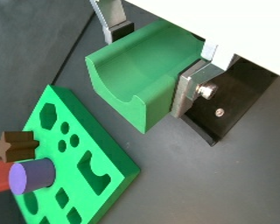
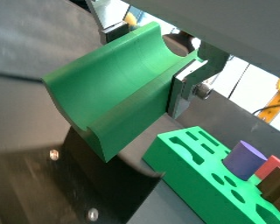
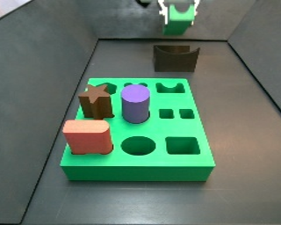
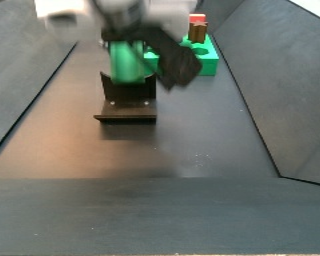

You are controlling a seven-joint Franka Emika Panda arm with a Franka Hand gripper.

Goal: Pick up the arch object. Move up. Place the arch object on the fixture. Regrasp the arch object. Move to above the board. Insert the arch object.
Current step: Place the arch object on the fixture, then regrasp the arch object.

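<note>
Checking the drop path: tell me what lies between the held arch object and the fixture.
Nothing: in a side view the claw holds the arch object above the fixture, with only bare dark wall between.

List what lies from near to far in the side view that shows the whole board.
Salmon block → purple cylinder on the board → fixture → gripper holding the arch object.

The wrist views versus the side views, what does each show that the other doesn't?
Only the wrist views show up close the gripper's flat silver fingers clamped on the muted-green arch object, its notch visible. Only a side view shows the whole bright green board with the salmon block, and the dark fixture beyond it, under the raised gripper. Both show the arch held, the purple cylinder and the brown star peg.
</note>
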